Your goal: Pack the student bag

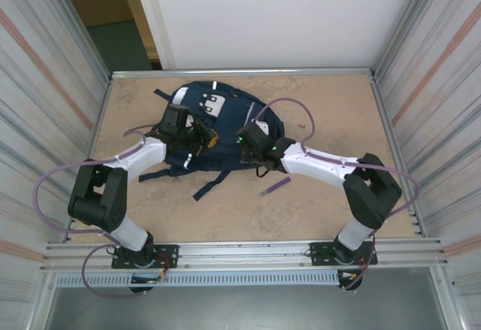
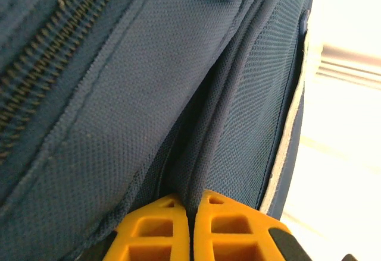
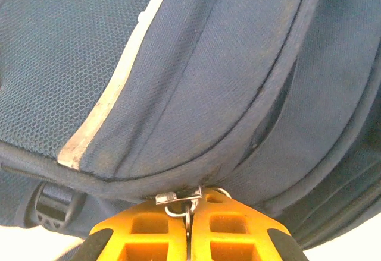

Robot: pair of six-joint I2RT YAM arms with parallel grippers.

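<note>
Student bag [image 1: 201,116] lying on the counter [image 1: 323,195], both hands closing on it.
From above, the left hand [image 1: 204,140] and right hand [image 1: 242,142] are meeting the bag's near side. Left wrist: the fingers are pinching a seam fold [image 2: 199,154]. Right wrist: the fingers are clamping the metal zipper pull [image 3: 177,199].

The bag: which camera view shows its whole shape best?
The top view: it shows the whole bag lying on the table. The left wrist view gives a close fold of it in the left tool; the right wrist view, its zipper pull in the right tool.
</note>
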